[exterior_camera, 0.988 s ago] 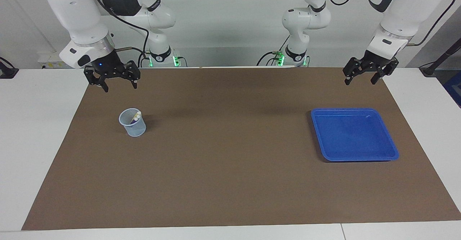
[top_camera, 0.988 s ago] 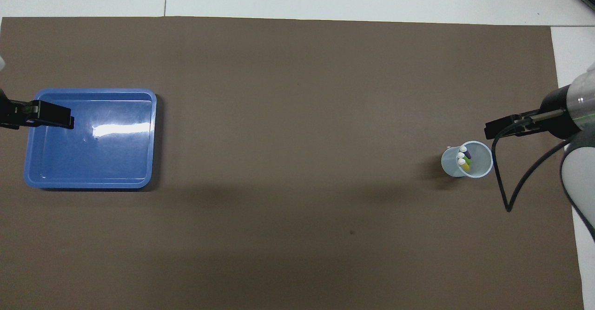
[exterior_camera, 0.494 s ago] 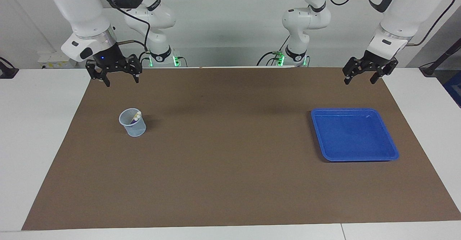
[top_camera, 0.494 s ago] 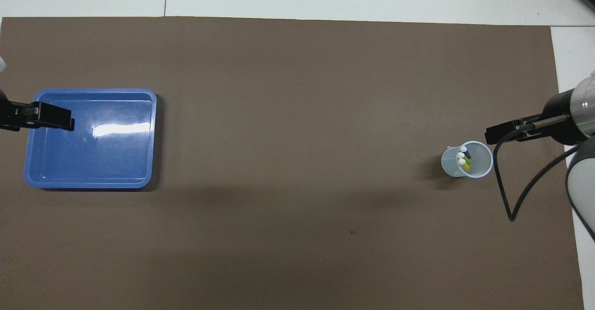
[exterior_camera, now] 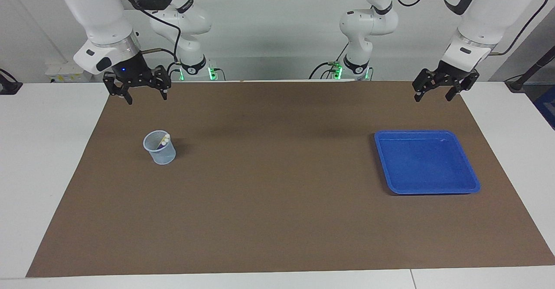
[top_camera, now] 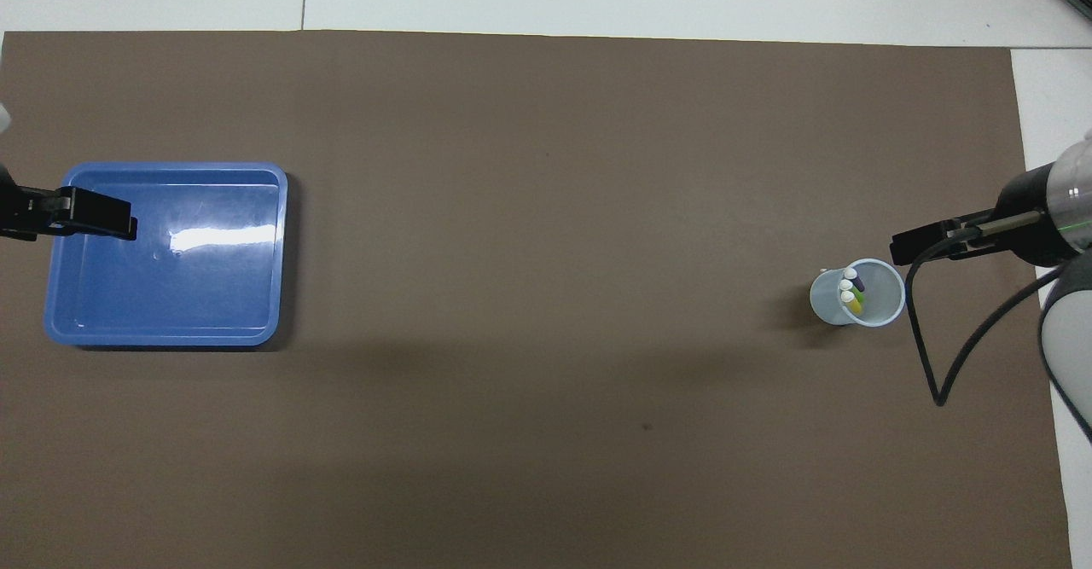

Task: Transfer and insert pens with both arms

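Both arms are hanging at the robots' edge of the brown mat, nothing held. Right hand (exterior_camera: 144,90) is hovering with fingers apart over the mat toward the right arm's end of the tabletop (exterior_camera: 47,150); left hand (exterior_camera: 435,89) is likewise spread and empty toward the left arm's end. Farther out, the three pens (top_camera: 851,289) are standing in the translucent cup (exterior_camera: 160,148); the blue tray (exterior_camera: 427,162) is lying bare. Judgement: insertion looks finished; no further pick seems called for.
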`<move>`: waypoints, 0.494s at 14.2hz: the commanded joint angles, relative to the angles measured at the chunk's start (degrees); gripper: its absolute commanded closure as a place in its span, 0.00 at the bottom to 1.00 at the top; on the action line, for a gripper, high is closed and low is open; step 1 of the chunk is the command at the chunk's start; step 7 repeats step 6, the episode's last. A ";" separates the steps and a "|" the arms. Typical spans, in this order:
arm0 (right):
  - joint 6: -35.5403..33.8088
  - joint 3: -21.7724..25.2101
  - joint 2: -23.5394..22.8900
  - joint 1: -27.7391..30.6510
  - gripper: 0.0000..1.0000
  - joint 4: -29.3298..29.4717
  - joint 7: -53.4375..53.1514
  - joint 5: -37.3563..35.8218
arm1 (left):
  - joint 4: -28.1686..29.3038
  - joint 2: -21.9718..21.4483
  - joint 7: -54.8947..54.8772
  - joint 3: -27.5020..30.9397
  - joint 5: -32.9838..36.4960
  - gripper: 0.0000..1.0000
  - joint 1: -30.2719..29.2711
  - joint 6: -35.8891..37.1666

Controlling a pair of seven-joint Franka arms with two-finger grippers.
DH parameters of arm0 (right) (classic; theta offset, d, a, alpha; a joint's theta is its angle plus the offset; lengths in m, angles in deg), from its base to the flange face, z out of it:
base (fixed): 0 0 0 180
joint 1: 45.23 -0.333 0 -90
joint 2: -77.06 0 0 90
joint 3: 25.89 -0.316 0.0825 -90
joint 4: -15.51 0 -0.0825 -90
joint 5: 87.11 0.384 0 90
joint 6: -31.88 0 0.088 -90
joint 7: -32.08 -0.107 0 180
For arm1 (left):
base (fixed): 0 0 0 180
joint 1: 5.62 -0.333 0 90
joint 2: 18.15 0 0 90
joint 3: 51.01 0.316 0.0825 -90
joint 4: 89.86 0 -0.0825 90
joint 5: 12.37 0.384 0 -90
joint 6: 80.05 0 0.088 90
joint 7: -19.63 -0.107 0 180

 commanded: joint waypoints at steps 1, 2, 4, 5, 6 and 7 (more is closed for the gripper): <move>-1.29 -0.66 0.35 0.97 0.00 0.25 -1.01 1.51 | -0.90 0.18 0.53 0.36 -0.78 0.00 0.10 1.20; -1.38 -0.74 0.44 0.97 0.00 0.25 -1.01 1.51 | -0.90 0.18 0.53 0.36 -0.78 0.00 0.10 1.28; -1.82 -0.66 0.44 0.97 0.00 0.25 -0.93 1.51 | -0.90 0.18 0.53 0.36 -0.78 0.00 0.10 1.20; -1.73 -0.66 0.44 0.97 0.00 0.25 -1.01 1.51 | -0.90 0.18 0.53 0.36 -0.87 0.00 0.10 1.20; -1.73 -0.66 0.53 0.97 0.00 0.25 -1.01 1.51 | -0.90 0.18 0.53 0.36 -0.87 0.00 0.01 1.20; -1.73 -0.66 0.53 0.97 0.00 0.25 -1.01 1.51 | -0.90 0.18 0.53 0.36 -0.87 0.00 0.01 1.20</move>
